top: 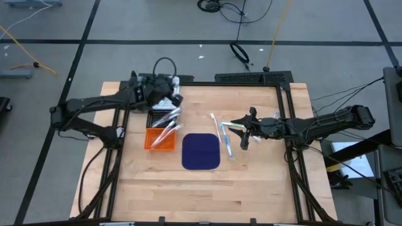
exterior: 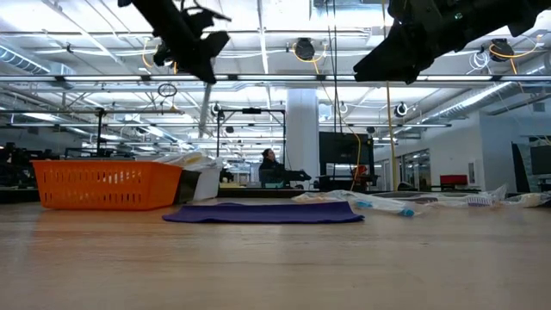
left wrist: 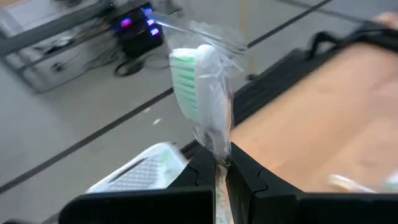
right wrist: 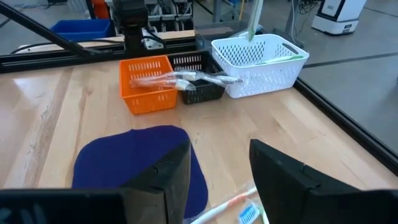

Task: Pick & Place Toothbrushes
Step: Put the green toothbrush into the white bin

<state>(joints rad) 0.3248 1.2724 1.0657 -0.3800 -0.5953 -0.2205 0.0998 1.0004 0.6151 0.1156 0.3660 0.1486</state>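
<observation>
Left gripper [left wrist: 217, 167] fingers clamped on 1 wrapped green-bristled toothbrush [left wrist: 198, 81], held up over the white basket [right wrist: 261, 62] at the tabletop [top: 264, 182] far edge. Right gripper [right wrist: 219, 171] fingers apart, empty, hovering over loose toothbrushes [top: 225, 135] beside the blue mat [top: 201, 151]. More wrapped brushes lie across the orange basket [top: 158, 139].

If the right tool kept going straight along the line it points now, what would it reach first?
Probably one of the baskets. The right tool stands open above the table, and its wrist view shows the mat off to the left, with the baskets ahead. A wrapped toothbrush lies just beneath it; depth is uncertain.
</observation>
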